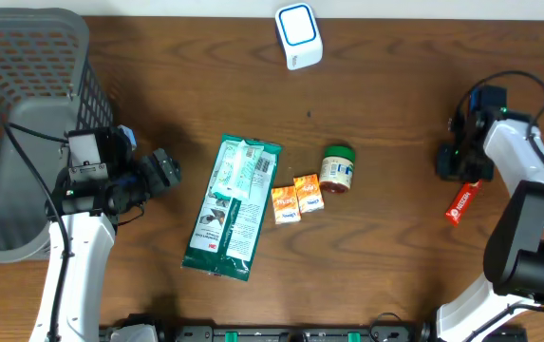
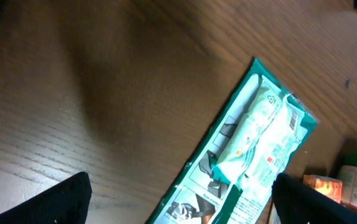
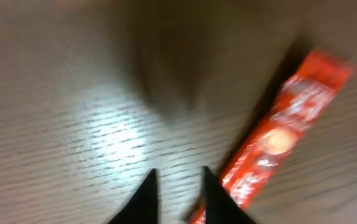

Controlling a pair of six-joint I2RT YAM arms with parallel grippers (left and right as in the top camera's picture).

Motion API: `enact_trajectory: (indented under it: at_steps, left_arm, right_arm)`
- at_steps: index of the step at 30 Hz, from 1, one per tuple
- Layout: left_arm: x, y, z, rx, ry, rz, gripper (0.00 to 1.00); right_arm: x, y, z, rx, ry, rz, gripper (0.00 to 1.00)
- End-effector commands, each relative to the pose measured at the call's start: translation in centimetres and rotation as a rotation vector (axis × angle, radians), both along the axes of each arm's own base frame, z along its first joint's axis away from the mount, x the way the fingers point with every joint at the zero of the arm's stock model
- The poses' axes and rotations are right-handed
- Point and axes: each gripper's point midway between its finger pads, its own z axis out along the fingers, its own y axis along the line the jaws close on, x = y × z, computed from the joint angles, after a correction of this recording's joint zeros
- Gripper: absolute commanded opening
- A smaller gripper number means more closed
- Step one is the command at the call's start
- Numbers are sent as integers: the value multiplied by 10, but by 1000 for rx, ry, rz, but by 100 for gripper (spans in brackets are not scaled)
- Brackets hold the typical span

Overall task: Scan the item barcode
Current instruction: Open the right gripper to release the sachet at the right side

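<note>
The white barcode scanner [image 1: 298, 35] with its blue ring stands at the table's far edge. A red snack packet [image 1: 462, 201] lies flat at the right, seen blurred in the right wrist view as the red packet [image 3: 284, 134]. My right gripper [image 3: 179, 186] hovers just left of it, jaws a narrow gap apart with only bare wood between them. In the overhead view the right gripper [image 1: 457, 161] is just above the packet's top end. My left gripper [image 2: 181, 202] is wide open and holds nothing, its fingers spread just to the left of the green packet [image 2: 253, 143].
A green packet [image 1: 232, 207] lies in the middle, with two small orange boxes [image 1: 296, 200] and a green-lidded jar [image 1: 337, 169] to its right. A grey mesh basket [image 1: 25, 123] fills the left edge behind my left arm.
</note>
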Motion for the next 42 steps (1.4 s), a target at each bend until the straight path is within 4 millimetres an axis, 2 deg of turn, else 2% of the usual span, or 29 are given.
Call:
enact_trajectory:
  at_steps: [1, 5, 8, 11, 14, 17, 20, 22, 25, 27, 35, 39, 42]
  left_arm:
    - [1, 5, 0, 5, 5, 26, 93]
    - [1, 5, 0, 5, 5, 26, 93]
    - [1, 5, 0, 5, 5, 26, 93]
    - [1, 5, 0, 5, 5, 26, 93]
    - [1, 5, 0, 5, 5, 26, 93]
    - [1, 5, 0, 5, 5, 26, 93]
    - [1, 5, 0, 5, 5, 26, 93]
    - [1, 5, 0, 5, 5, 26, 93]
    - [1, 5, 0, 5, 5, 26, 93]
    - [1, 5, 0, 5, 5, 26, 93]
    - [1, 5, 0, 5, 5, 26, 93]
    - [1, 5, 0, 5, 5, 26, 93]
    - [1, 5, 0, 5, 5, 26, 93]
  right_arm:
    - [-22, -4, -24, 45, 17, -192, 15]
    - [-38, -6, -50, 57, 3, -233, 18]
    - [-45, -17, -60, 14, -11, -253, 17]
    - [-48, -34, -57, -52, -7, -270, 16]
    - [-50, -42, -54, -79, 4, -283, 16]
    - [-44, -31, -53, -3, -10, -280, 16]
    - [-40, -20, -52, 63, -21, -245, 20]
    - [-42, -26, -52, 24, -10, -227, 21]
    - [-49, -46, -49, -99, 13, -241, 20]
    - [-48, -51, -48, -125, 9, -254, 19]
    - [-47, -4, -53, 140, 10, -242, 26]
    - [-58, 10, -57, 209, 42, -246, 15]
    - [-73, 9, -66, 181, 76, -256, 15]
